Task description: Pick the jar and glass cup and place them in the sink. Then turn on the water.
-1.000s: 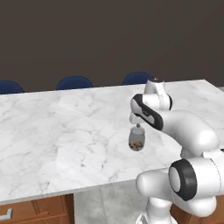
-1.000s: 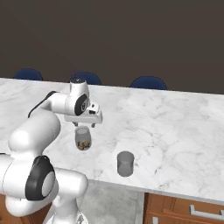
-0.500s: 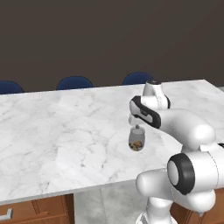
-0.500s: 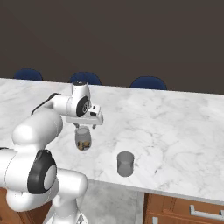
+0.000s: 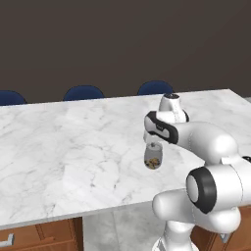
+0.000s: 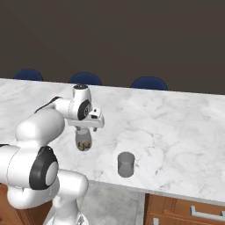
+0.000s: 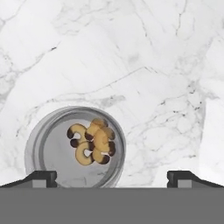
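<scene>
The jar [image 5: 153, 157] is a small clear glass with brown-golden bits inside, standing upright on the white marble counter [image 5: 73, 147]. My gripper [image 5: 153, 145] hangs just above it, open, and holds nothing. In the hand view the jar [image 7: 76, 146] lies low and left, nearer the left of the fingertips [image 7: 43, 177] than the midpoint of the gripper [image 7: 112, 178]. The right base view shows the jar [image 6: 83, 140] under the gripper [image 6: 83, 129]. The glass cup [image 6: 126, 164], a plain grey tumbler, stands to the jar's right near the counter's front edge. The sink and the water are out of view.
Blue chair backs [image 5: 83, 92] line the counter's far side. The counter's front edge [image 5: 98, 208] runs just below the jar, with wooden drawers [image 6: 184, 213] beneath. Bare marble stretches to the left and the far right.
The arm's upper links have shifted slightly. The gripper stays open over the jar, and neither the jar nor the glass cup has moved.
</scene>
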